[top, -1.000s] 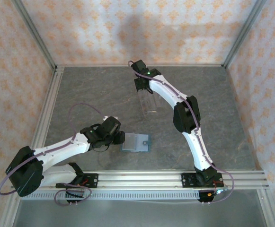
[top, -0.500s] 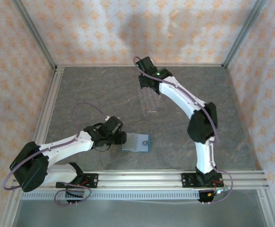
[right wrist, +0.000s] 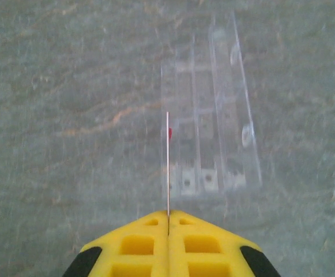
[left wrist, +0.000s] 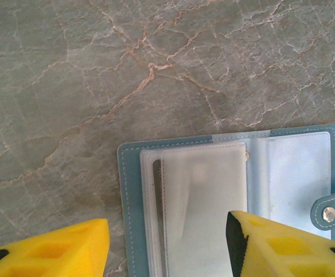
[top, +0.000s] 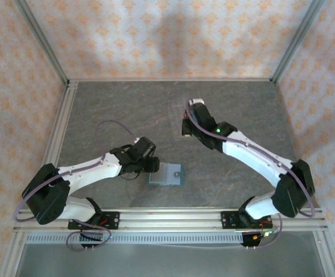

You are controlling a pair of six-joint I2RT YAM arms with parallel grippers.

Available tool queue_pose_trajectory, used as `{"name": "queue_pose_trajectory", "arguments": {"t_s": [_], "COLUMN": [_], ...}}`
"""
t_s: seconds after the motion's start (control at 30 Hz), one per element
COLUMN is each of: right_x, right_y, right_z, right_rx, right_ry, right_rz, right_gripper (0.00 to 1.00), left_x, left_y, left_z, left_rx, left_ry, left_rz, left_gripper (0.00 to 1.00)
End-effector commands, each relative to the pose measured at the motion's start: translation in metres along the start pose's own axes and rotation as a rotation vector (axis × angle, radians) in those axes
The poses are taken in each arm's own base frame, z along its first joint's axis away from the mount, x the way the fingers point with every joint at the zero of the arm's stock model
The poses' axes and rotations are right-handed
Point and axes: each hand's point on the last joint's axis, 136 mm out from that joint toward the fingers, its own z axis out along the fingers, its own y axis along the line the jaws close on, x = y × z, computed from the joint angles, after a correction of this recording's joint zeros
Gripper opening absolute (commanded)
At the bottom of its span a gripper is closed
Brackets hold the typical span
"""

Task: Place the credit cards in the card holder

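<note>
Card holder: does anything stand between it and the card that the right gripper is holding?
Nothing lies on the table between the card, pinched in the right gripper, and the open card holder. But the left gripper hangs at the holder's left side, fingers apart over its clear pockets.

The grey marbled bench (top: pixel 109 115) carried the card holder (top: pixel 165 175), lying open and flat near its middle front, and a clear slotted rack (right wrist: pixel 213 109) farther back, well apart from it
</note>
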Motion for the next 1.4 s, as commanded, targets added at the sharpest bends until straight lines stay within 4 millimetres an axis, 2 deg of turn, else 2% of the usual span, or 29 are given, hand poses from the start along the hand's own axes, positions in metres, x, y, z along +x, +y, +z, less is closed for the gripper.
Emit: {"name": "queue_pose_trajectory", "arguments": {"t_s": [0.0,0.13,0.27,0.43,0.6,0.73,1.13,1.37], "right_x": [0.005,0.045,0.072,0.088,0.111,0.120,0.164,0.177], "right_y": [0.025,0.030,0.036,0.042,0.044,0.045,0.034,0.031], "right_z": [-0.013,-0.008,-0.006,-0.010,-0.005,-0.004,0.022,0.037], "right_rx": [-0.132,-0.143,-0.220,-0.325,-0.404,-0.461,-0.417,-0.385], "right_ry": [-0.080,-0.025,0.004,0.005,0.021,0.008,0.100,0.129], "right_rz": [0.072,0.051,0.102,0.176,0.256,0.316,0.339,0.307], "right_gripper": [0.00,0.00,0.00,0.00,0.00,0.00,0.00,0.00], "left_x": [-0.004,-0.003,-0.003,0.001,0.007,0.011,0.026,0.033], "left_y": [0.004,0.002,0.002,0.006,0.010,0.012,0.021,0.021], "left_z": [0.001,0.009,0.016,0.024,0.031,0.034,0.038,0.041], "left_rx": [-0.044,-0.048,-0.053,-0.076,-0.084,-0.087,-0.089,-0.086], "left_ry": [0.014,0.031,0.042,0.058,0.072,0.079,0.092,0.094], "left_rz": [0.037,0.052,0.056,0.054,0.044,0.033,-0.004,-0.029], "left_gripper": [0.57,0.55,0.53,0.50,0.49,0.48,0.46,0.46]}}
